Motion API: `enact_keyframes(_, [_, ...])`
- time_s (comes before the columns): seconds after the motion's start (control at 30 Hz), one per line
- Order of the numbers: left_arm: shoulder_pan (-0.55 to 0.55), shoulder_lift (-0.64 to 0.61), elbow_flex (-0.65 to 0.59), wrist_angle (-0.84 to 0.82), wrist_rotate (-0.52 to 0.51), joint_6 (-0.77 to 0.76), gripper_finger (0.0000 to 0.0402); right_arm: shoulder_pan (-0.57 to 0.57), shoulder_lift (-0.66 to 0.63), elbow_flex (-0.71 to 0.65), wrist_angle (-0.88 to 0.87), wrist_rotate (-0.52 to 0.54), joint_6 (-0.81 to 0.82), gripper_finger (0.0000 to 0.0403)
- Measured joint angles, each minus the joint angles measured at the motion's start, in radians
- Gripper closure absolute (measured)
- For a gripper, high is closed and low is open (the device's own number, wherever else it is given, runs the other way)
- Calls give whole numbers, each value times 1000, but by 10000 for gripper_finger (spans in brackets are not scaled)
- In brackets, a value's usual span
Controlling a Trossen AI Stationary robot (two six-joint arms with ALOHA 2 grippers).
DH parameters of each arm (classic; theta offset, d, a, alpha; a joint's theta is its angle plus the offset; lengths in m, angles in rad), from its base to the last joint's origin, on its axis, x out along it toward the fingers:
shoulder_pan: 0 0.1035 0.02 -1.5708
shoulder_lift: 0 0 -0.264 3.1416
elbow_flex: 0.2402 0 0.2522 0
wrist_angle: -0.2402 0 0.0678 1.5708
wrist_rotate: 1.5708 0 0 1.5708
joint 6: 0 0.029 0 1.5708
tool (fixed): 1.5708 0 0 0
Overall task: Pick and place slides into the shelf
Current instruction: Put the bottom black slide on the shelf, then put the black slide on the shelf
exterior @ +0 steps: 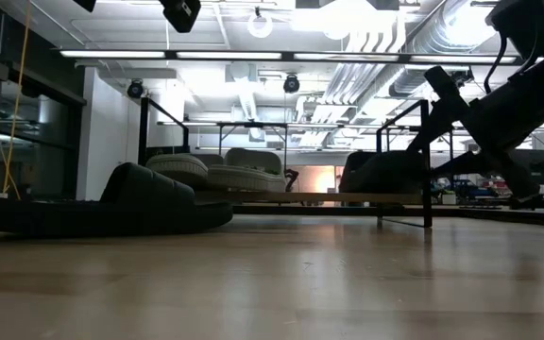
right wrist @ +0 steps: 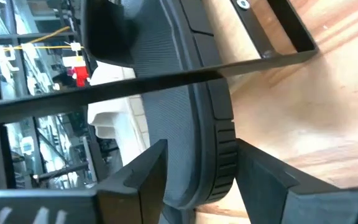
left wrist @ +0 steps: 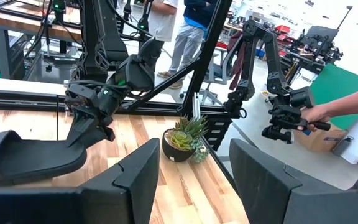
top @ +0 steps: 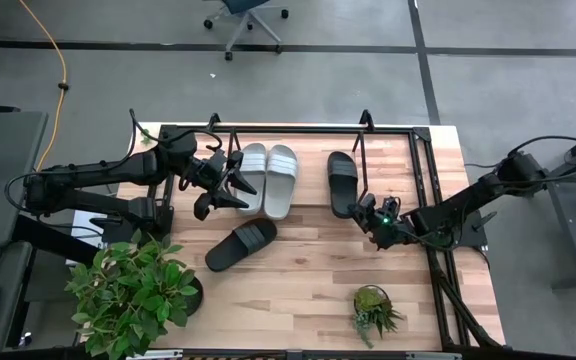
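From above you see the shelf [top: 408,130] along the far part of the wooden table [top: 308,280]. Inside it, the grey pair of slides [top: 267,179] sits side by side, and one black slide [top: 342,182] lies well to their right. The other black slide [top: 241,244] lies at an angle on the table, nearer the front. Your left gripper [top: 230,186] is just beside the grey pair's left edge, fingers spread. Your right gripper [top: 369,217] is at the near end of the black slide in the shelf. A big leafy plant [top: 131,293] stands at the front left and a small potted plant [top: 373,310] at the front right.
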Motion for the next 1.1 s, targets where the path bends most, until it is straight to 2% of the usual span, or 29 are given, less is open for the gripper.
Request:
enact_keyframes(0.37, [0, 0, 0, 0, 3, 0, 218, 3, 0, 0, -23, -80, 7, 235])
enact_keyframes(1.1, [0, 0, 0, -8, 4, 8, 218, 1, -30, 0, -96, -94, 19, 235])
